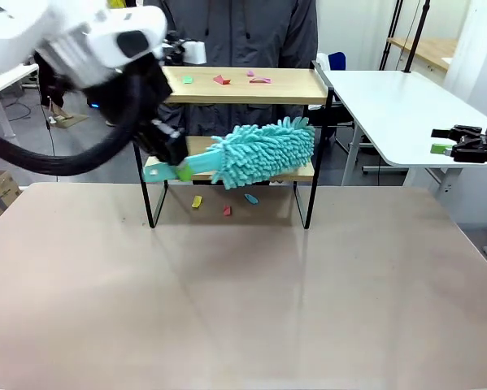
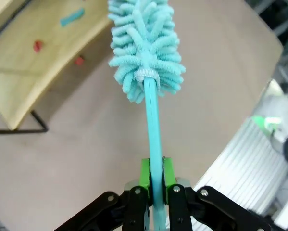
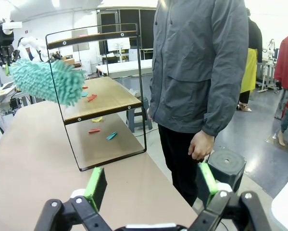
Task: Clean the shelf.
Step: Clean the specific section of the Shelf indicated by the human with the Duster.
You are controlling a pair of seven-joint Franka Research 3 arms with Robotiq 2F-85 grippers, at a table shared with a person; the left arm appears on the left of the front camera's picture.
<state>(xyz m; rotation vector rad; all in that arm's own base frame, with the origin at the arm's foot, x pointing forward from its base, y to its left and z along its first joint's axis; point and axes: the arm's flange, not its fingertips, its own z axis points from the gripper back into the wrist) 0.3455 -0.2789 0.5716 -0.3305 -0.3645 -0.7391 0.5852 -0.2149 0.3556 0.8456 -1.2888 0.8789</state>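
**Duster at the shelf's lower tier**

The two-tier shelf (image 1: pixel 292 85) of light wooden boards in a thin black frame stands at the beige worktop's (image 1: pixel 243 292) far side. Coloured paper scraps (image 1: pixel 220 80) lie on its top board. A fluffy turquoise duster (image 1: pixel 263 153) spans the lower tier's front, its handle clamped in the left end effector (image 1: pixel 178 166). The right end effector (image 1: pixel 438 142) hangs wide open and empty, well apart.

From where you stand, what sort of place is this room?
Most likely a robotics laboratory, not a home. The left gripper holds a fluffy turquoise microfibre duster before a two-tier light wooden shelf in a thin black metal frame, staged with coloured scraps, and a plain white work table stands beside it.
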